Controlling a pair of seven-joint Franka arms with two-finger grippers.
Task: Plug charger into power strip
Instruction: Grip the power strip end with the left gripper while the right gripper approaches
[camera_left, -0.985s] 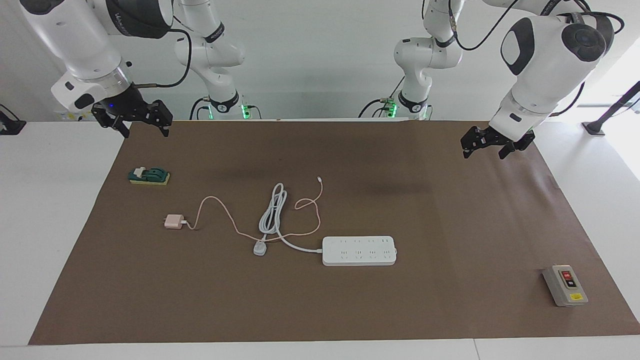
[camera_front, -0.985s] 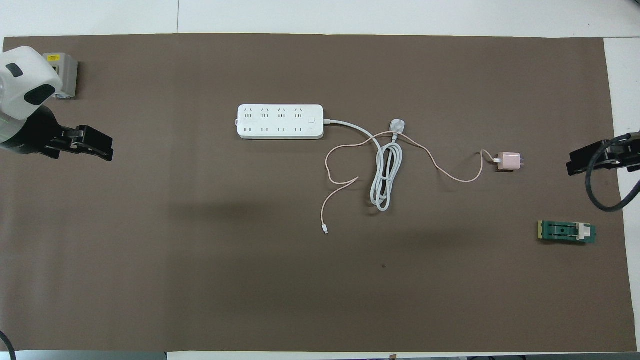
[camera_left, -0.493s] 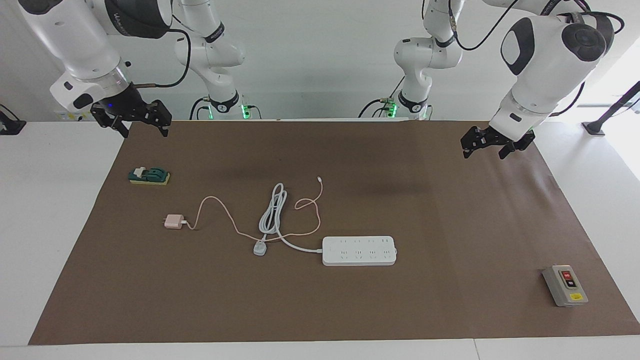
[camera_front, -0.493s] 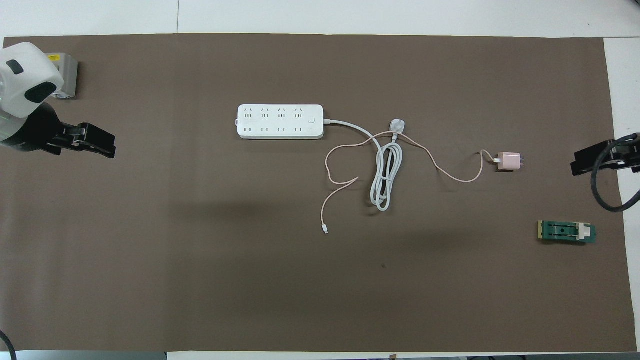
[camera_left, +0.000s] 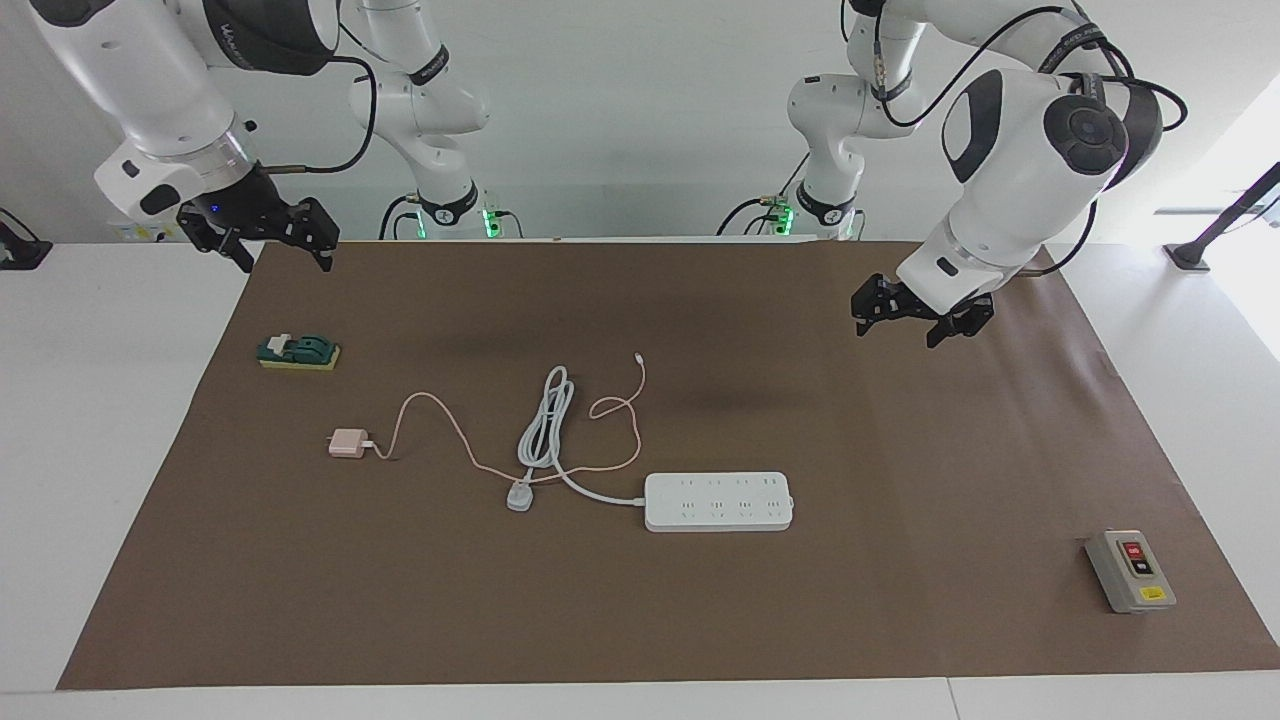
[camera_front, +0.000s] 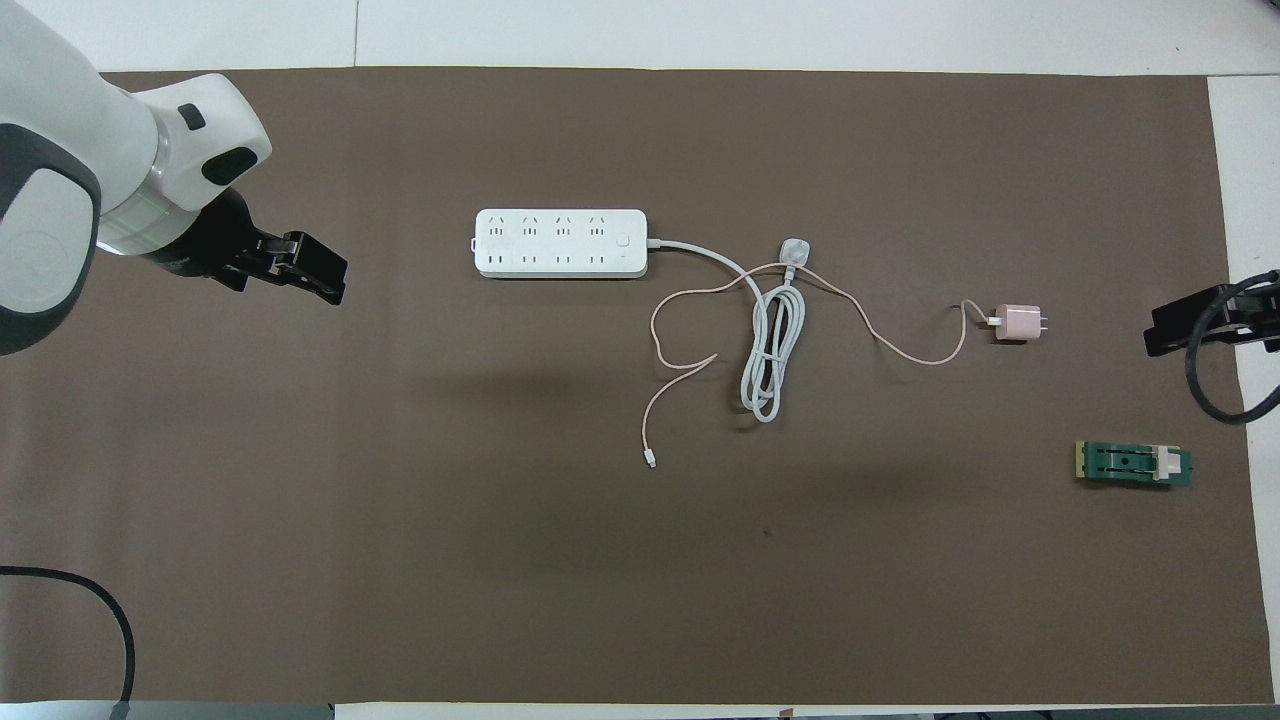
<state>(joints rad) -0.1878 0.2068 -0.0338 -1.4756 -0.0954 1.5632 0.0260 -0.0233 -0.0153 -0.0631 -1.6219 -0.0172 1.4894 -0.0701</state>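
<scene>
The power strip is seen flat on the brown mat, approx. in the middle of the table. Its thick white cord is looped nearer to the robots, w/ the white plug lying just beside the strip's cord end. The charger is found toward the right arm's end, well apart from the strip, not plugged in. Its thin pink cable is laid across the white cord.

The left gripper is held up in the air over bare mat, toward the left arm's end; fingers are spread wide, nothing held. The right gripper is held up over the mat's edge, toward the right arm's end; fingers are also wide, empty.

A grey box w/ red and black buttons is set near the mat's corner, at the left arm's end.
</scene>
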